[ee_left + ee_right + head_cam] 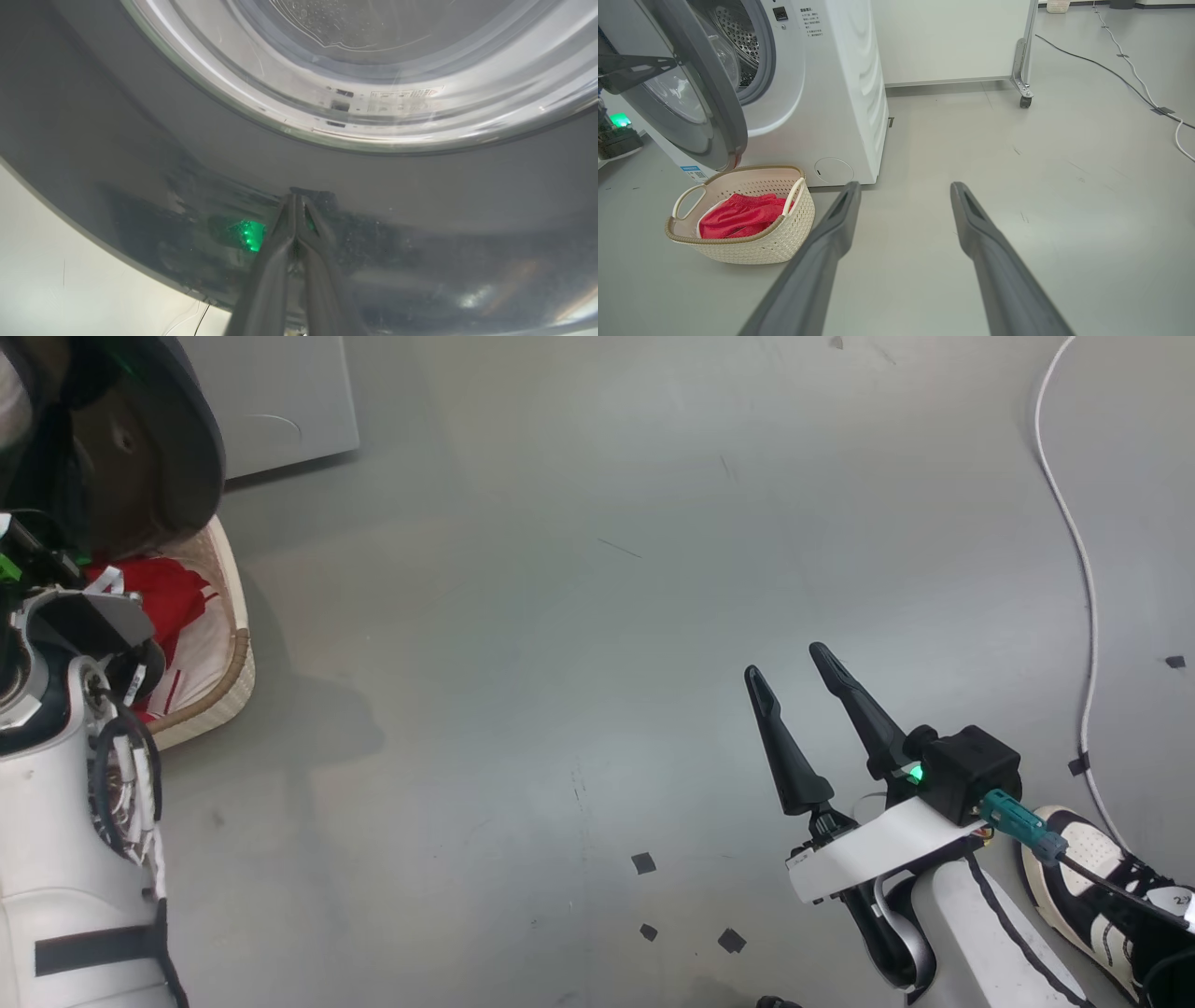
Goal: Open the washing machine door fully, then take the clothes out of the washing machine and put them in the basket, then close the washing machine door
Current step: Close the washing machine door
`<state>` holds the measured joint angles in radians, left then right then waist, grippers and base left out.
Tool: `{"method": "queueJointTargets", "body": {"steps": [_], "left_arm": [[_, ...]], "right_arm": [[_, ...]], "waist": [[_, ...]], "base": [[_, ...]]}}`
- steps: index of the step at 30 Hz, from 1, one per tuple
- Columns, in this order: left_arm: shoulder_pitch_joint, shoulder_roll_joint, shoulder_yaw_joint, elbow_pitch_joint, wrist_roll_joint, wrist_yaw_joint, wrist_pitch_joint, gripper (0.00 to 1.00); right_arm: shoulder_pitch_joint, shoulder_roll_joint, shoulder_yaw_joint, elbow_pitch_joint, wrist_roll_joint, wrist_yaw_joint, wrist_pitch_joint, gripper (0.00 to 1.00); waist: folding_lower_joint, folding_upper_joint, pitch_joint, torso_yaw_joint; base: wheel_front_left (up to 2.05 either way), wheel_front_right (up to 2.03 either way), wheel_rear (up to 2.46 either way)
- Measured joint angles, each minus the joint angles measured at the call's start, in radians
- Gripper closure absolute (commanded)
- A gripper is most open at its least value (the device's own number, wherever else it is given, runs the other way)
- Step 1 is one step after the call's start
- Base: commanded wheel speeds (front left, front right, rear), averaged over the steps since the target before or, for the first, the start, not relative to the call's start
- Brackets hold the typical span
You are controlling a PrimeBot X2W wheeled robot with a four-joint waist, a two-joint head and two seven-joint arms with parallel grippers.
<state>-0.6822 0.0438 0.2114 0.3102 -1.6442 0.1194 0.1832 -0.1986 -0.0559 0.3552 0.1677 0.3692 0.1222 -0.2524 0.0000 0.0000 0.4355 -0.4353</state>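
The washing machine [840,93] stands at the left with its door [698,100] swung partly open over the basket [775,238]. Red clothes [738,219] lie in the basket, also seen in the head view as clothes [173,593] in the basket [233,653]. My left gripper [295,198] is shut, its tips pressed against the door's glossy black rim [140,154] just below the glass bowl [355,42]. My right gripper [794,667] hangs open over bare floor, holding nothing; in its own view the right gripper [903,186] points past the machine.
A white cable [1074,551] runs along the floor at the right. A person's black-and-white shoe [1092,887] stands by my right forearm. Small black tape marks [642,863] dot the floor. A wheeled white panel [952,42] stands behind the machine.
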Motion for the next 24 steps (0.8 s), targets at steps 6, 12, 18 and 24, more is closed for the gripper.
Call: {"method": "queueJointTargets", "body": {"steps": [6,12,18,24], "left_arm": [[-0.05,-0.002,-0.011,0.031,0.002,0.0,-0.019,1.0],[-0.066,-0.006,-0.025,0.08,0.002,-0.025,-0.027,1.0],[-0.065,-0.01,-0.053,0.135,0.001,-0.068,-0.023,1.0],[0.002,-0.011,-0.185,0.185,0.093,-0.135,0.016,1.0]], "right_arm": [[-0.003,0.003,-0.02,-0.001,0.0,0.0,0.0,0.0],[-0.006,0.007,-0.048,-0.002,0.0,0.0,0.0,0.0],[-0.021,0.007,-0.053,-0.026,-0.003,0.0,0.0,0.0],[-0.036,0.006,-0.053,-0.045,-0.013,0.0,-0.001,0.0]], "waist": [[0.0,0.0,0.027,-0.031],[0.0,0.0,0.034,-0.035],[0.0,0.0,0.015,-0.005],[0.0,0.0,-0.025,0.049]], "base": [[0.0,0.0,0.0],[0.0,0.0,0.0],[0.0,0.0,0.0],[0.0,0.0,0.0]]}}
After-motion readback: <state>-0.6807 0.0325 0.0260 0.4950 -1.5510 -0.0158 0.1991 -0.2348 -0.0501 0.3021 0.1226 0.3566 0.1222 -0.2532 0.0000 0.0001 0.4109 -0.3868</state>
